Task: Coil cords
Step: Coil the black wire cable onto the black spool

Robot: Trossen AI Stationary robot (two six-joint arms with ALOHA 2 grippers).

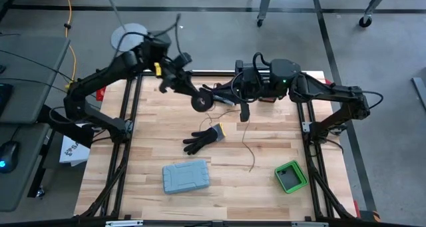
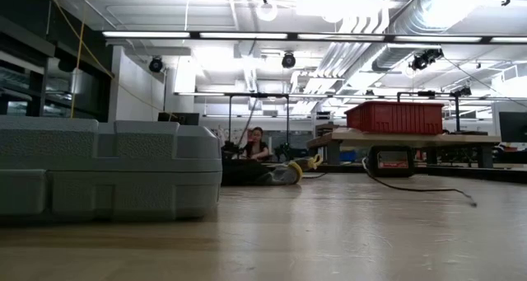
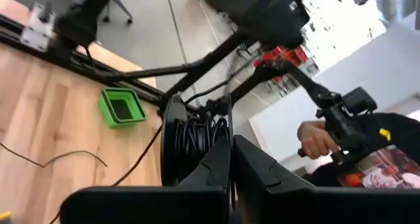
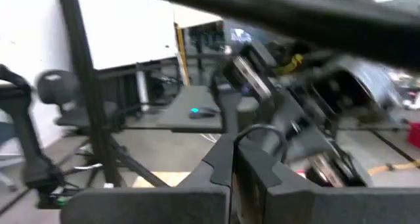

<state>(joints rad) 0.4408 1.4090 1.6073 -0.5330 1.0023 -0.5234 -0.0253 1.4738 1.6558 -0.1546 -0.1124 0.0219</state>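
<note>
The cords are one thin dark wire. Part of it is wound into a black coil (image 1: 200,102), held above the table's far middle at my left gripper (image 1: 198,97), which is shut on it. From the coil a strand runs right to my right gripper (image 1: 225,94), also shut on it, then drops to the table, where its loose tail (image 1: 248,147) lies squiggled on the wood. The left wrist view shows the coil (image 3: 205,137) edge-on just past the fingers. Both grippers are above the low view's frame; only the tail (image 2: 424,189) shows there. My left gripper holds the coil's near side (image 3: 211,159) between its shut fingers, coming roughly level from the table's left. The fingers hide the exact spot. The coil is held roughly flat, lifted clear of the table. My right gripper pinches a single strand of the wire between its shut fingers, level, from the table's right. A small loop of the strand (image 4: 264,133) arches out past the fingertips. Below the gripper the wire hangs slack down to the table.
A black glove (image 1: 203,139) lies mid-table, a grey case (image 1: 186,177) near the front edge, and a green box (image 1: 291,176) at the front right. Beyond the table a person's hand (image 3: 315,142) grips a handle.
</note>
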